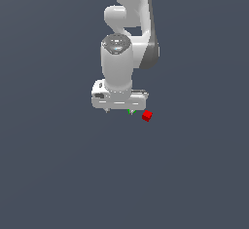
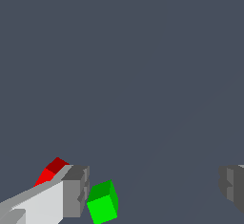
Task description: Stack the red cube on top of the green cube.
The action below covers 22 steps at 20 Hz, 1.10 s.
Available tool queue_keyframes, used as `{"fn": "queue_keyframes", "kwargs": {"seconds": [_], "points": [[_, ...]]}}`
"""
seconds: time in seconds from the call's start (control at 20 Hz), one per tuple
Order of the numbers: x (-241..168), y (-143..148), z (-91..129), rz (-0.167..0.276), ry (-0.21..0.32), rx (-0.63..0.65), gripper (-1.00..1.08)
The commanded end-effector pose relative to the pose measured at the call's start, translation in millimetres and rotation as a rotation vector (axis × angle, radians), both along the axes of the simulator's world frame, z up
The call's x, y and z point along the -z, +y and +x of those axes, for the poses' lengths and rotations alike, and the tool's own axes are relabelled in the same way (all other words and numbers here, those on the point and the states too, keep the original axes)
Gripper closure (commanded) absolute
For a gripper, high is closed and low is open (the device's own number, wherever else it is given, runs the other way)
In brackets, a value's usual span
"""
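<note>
red cube (image 1: pixel 147 116): sits on the bench, just off the exterior view's right of the gripper (image 1: pixel 119 111)
green cube (image 2: pixel 103 202): right beside it, between the fingers, mostly hidden from outside
jaws: spread wide, holding nothing
step: looks like lining up for the grab
next: probably close on the green one, not the red

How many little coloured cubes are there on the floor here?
2. The red cube sits just off the gripper, on the exterior view's right. The green cube lies between the open jaws, close to one finger and mostly hidden in the exterior view. No others show.
</note>
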<state>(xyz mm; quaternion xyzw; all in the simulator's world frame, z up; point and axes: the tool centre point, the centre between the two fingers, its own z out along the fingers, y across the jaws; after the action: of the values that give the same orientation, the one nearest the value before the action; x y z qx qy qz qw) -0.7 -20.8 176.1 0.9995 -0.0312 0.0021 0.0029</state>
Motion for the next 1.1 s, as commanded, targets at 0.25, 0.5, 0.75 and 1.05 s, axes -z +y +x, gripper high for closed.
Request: {"fn": "queue_keyframes", "kwargs": {"seconds": [0.25,0.5,0.75,1.05], "points": [[2,3,-3,0.000,0.000,0.013,-0.92],[10,11,-11,0.001,0.000,0.050,-0.92],[22,25,-24,0.001,0.000,0.111,-0.92],[41,50,-43,0.003,0.001,0.212,-0.92]]}}
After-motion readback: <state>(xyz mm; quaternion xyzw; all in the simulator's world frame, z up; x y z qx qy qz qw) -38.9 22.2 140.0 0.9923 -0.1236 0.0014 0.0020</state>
